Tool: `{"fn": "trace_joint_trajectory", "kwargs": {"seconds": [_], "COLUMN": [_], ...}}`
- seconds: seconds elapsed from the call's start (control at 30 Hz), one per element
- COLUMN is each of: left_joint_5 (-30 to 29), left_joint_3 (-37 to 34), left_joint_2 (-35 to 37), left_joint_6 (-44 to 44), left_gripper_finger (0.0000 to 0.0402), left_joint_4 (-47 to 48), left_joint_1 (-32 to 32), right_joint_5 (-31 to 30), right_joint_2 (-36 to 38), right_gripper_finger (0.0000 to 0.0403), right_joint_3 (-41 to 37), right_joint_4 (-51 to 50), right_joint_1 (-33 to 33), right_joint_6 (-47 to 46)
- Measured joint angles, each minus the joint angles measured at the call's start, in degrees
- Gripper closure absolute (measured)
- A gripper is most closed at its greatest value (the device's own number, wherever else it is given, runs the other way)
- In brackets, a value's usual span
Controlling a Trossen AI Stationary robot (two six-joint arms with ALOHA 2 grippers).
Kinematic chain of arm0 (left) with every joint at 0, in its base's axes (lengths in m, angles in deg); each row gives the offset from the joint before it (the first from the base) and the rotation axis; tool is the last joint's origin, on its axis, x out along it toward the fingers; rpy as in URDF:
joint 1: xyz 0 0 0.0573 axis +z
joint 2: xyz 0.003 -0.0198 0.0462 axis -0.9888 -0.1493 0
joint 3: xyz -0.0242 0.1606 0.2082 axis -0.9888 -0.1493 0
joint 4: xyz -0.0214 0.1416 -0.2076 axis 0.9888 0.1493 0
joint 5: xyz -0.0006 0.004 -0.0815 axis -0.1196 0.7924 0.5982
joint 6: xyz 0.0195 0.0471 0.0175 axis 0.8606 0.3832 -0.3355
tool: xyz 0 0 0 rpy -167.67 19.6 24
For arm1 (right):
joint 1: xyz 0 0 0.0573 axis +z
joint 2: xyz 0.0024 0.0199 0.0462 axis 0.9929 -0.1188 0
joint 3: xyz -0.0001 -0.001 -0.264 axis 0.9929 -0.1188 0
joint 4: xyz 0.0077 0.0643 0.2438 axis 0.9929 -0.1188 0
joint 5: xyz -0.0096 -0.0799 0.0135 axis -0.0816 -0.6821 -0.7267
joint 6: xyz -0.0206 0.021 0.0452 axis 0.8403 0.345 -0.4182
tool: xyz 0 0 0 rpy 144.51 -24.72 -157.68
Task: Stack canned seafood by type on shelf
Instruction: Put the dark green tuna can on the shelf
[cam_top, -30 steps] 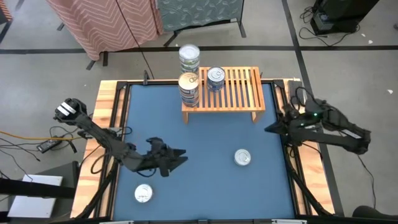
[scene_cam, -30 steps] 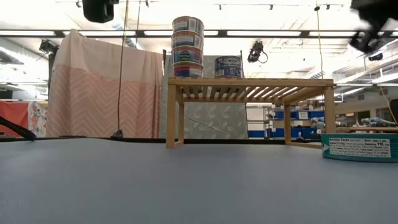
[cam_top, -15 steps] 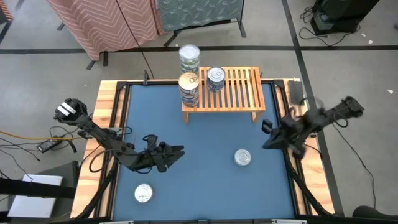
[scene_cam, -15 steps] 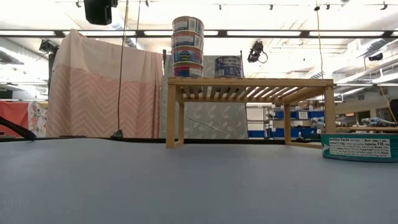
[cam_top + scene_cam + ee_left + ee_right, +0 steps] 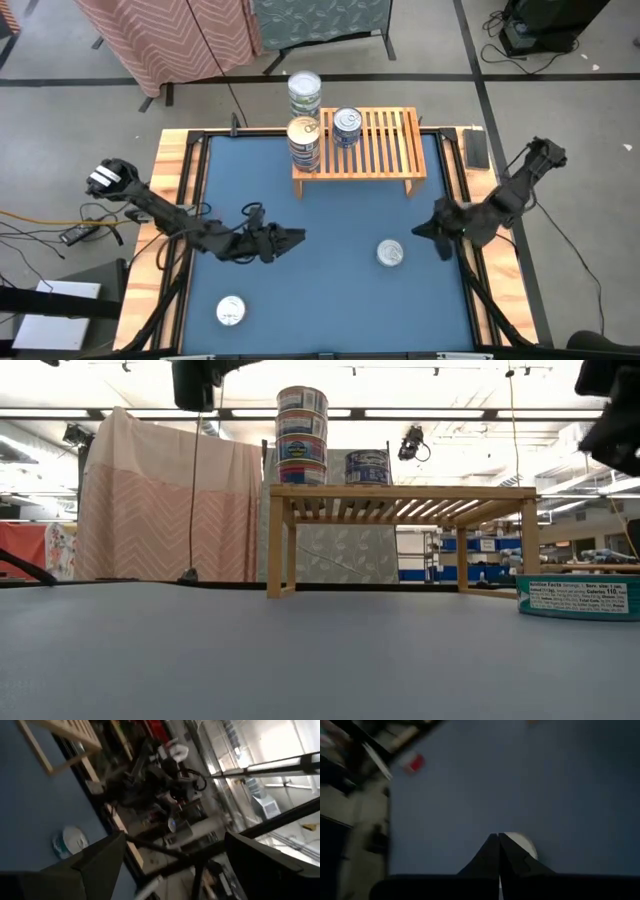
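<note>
The light-wood shelf (image 5: 365,145) stands at the table's far side. On its left end is a stack of cans (image 5: 304,142) (image 5: 301,435), with one blue-labelled can (image 5: 347,125) (image 5: 367,467) beside it and another stack (image 5: 304,92) just behind. Two silver-topped cans lie loose on the blue table: one right of the middle (image 5: 390,253) (image 5: 70,842) (image 5: 524,846), one near the left front (image 5: 231,311). My left gripper (image 5: 298,238) (image 5: 175,857) hovers open over the table's left middle. My right gripper (image 5: 418,230) (image 5: 499,840) is shut, just right of the loose can and apart from it.
Raised wooden rails (image 5: 172,190) run along the table's left and right sides. A dark flat device (image 5: 478,150) lies on the right rail. Cloth-draped screens (image 5: 165,500) stand beyond the far edge. The blue surface (image 5: 330,300) between the two loose cans is bare.
My right arm has swung in from the table's right edge toward the middle and come down, its shut gripper now pointing at the loose can right of the middle. My left gripper has shifted a little toward the far side and rolled slightly, staying open. No can has moved.
</note>
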Motion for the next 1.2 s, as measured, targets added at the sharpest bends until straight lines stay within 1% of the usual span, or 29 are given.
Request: {"fn": "trace_joint_trajectory", "kwargs": {"seconds": [0.07,0.13,0.2,0.27,0.33,0.37,0.43,0.53,0.63,0.7,0.77,0.83,0.9,0.97,1.03,1.07,1.1,1.13,1.17,1.2], "left_joint_5": [4.89,12.45,21.95,31.98,42.38,46.18,50.5,52.36,51.98,47.82,40.72,31.58,25.28,20.01,14.88,13.1,12.25,11.96,11.86,11.58], "left_joint_3": [0.0,0.0,0.0,-0.02,-0.02,-0.03,-0.02,-0.02,-0.02,0.05,0.06,0.04,0.04,0.02,0.04,0.07,0.07,0.01,-0.04,-0.07], "left_joint_2": [0.02,0.04,-0.02,0.0,0.54,1.44,4.01,9.95,19.16,26.54,34.11,40.62,46.4,51.22,54.54,55.4,55.9,56.24,56.09,55.83], "left_joint_6": [-2.9,-6.59,-8.55,-9.68,-11.11,-11.6,-11.94,-9.53,-4.65,-0.24,4.11,7.03,9.0,9.73,9.43,9.15,9.05,8.99,8.86,8.28], "left_gripper_finger": [0.0057,0.0057,0.0057,0.0057,0.0057,0.0057,0.0057,0.0057,0.0057,0.0057,0.0057,0.0057,0.0057,0.0057,0.0057,0.0057,0.0057,0.0057,0.0057,0.0057], "left_joint_4": [1.92,5.65,7.95,7.49,6.54,6.63,6.16,10.89,18.87,25.65,34.21,41.2,47.12,51.94,54.84,56.03,57.63,59.31,60.8,61.57], "left_joint_1": [1.78,3.68,5.93,8.38,11.42,12.95,15.91,19.88,23.21,24.26,24.59,24.47,24.14,23.45,22.73,22.41,22.19,21.9,21.73,21.53], "right_joint_5": [-0.51,-1.0,-2.01,-3.93,-6.18,-7.21,-7.94,-8.02,-8.34,-9.38,-11.14,-12.88,-14.0,-12.53,-9.52,-8.96,-9.9,-10.59,-9.82,-7.4], "right_joint_2": [-3.63,-6.98,-9.3,-10.59,-10.68,-10.23,-8.33,-3.64,3.12,8.24,13.05,17.32,20.86,24.63,28.73,30.44,30.43,30.12,29.94,29.81], "right_gripper_finger": [0.0403,0.0403,0.0403,0.0402,0.0401,0.0401,0.0402,0.0402,0.0402,0.0401,0.0401,0.0402,0.0402,0.0399,0.0397,0.0396,0.0396,0.0396,0.0396,0.0396], "right_joint_3": [0.01,0.0,0.0,0.0,0.0,0.0,0.0,0.04,0.04,0.04,0.06,0.05,0.04,0.04,0.11,0.13,0.65,1.51,2.36,3.47], "right_joint_4": [-1.17,-1.36,-0.16,1.79,5.56,8.31,13.29,19.34,22.64,23.88,25.68,27.99,33.87,40.64,44.72,45.04,45.45,43.8,40.94,38.85], "right_joint_1": [1.17,1.78,2.11,2.13,2.07,2.07,2.07,2.06,1.94,1.94,1.94,1.94,1.92,1.94,1.94,1.93,1.96,1.99,1.96,1.99], "right_joint_6": [-1.89,-3.06,-3.59,-3.38,-1.12,0.64,5.22,12.27,17.82,21.25,24.67,29.99,38.52,50.14,58.88,61.37,63.03,64.9,65.78,65.64]}}
